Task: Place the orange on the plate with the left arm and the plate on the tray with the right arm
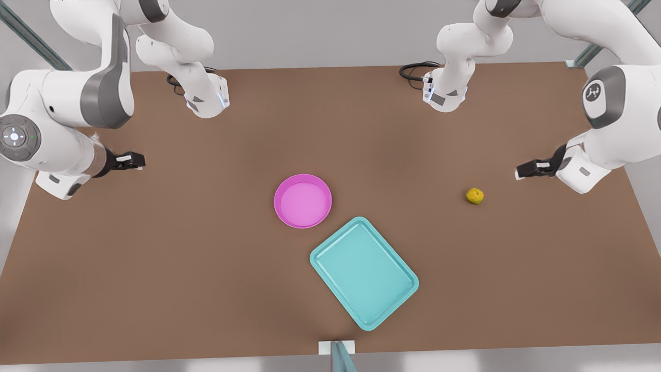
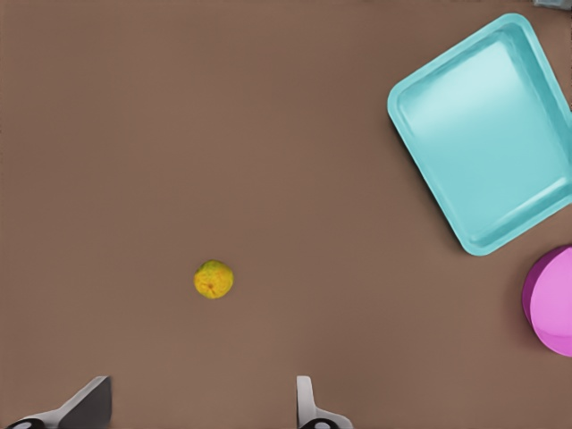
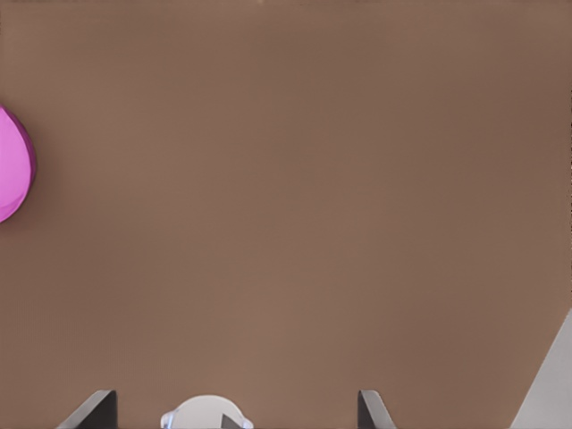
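Observation:
The orange [image 1: 474,196] [image 2: 214,279] lies on the brown table toward the front view's right. Still well short of it, high above the table, my left gripper [image 1: 531,169] [image 2: 198,407] is open and empty. The magenta plate [image 1: 302,200] [image 2: 552,302] [image 3: 12,175] sits empty near the middle. The teal tray [image 1: 364,272] [image 2: 490,125] lies just in front of the plate, turned at an angle and empty. My right gripper [image 1: 130,161] [image 3: 232,409] waits open at the front view's left, well away from the plate.
Both arm bases [image 1: 206,98] [image 1: 445,93] stand at the table's back edge with black cables [image 1: 415,70] beside them. A small white bracket [image 1: 336,348] sits at the front edge. Bare brown table [image 1: 155,268] lies all around the objects.

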Robot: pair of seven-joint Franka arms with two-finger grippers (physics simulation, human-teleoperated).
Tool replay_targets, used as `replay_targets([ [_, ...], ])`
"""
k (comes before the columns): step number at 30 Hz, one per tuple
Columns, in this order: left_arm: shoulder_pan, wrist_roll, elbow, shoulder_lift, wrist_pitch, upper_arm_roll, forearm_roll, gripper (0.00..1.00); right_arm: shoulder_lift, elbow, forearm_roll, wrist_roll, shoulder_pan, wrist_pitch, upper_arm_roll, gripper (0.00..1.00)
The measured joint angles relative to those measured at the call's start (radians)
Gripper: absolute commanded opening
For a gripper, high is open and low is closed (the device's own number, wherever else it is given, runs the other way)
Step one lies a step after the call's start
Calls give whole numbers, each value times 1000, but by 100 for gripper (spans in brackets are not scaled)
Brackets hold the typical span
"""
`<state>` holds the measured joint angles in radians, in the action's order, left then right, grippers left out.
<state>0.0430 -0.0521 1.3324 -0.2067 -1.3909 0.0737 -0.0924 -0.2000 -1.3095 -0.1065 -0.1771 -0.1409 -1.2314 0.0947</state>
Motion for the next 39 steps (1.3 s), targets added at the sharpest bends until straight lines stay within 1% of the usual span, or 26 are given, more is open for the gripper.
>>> replay_targets([
  [2, -1, 3, 17, -4, -13, 2, 0, 100, -2, -3, -1, -10, 0, -29, -1, 100],
  [3, -1, 4, 83, -6, -20, 2, 0, 100, -3, -3, -1, -14, -1, -41, -2, 100],
  [5, -3, 7, 302, -29, -76, 3, 2, 100, -4, -4, 0, -22, -1, -59, -3, 100],
  [8, -6, 12, 606, -40, -262, 12, 6, 100, -5, -15, 0, -33, -1, -76, -3, 100],
  [9, -6, 18, 679, -44, -337, 19, 7, 100, -6, -18, 1, -36, -2, -81, -3, 100],
  [12, -11, 37, 803, -81, -553, 37, 8, 100, -8, -35, 2, -45, -2, -96, -3, 100],
  [16, -13, 62, 830, -125, -736, 46, 8, 100, -18, -39, 6, -54, 0, -108, -3, 100],
  [21, -12, 91, 877, -146, -858, 49, 9, 100, -24, -39, 11, -62, 1, -115, -3, 100],
  [27, -12, 116, 883, -180, -918, 49, 8, 100, -31, -40, 14, -71, 1, -116, -3, 100],
  [39, -11, 143, 882, -243, -948, 49, 7, 100, -37, -61, 12, -81, 1, -116, -3, 100],
])
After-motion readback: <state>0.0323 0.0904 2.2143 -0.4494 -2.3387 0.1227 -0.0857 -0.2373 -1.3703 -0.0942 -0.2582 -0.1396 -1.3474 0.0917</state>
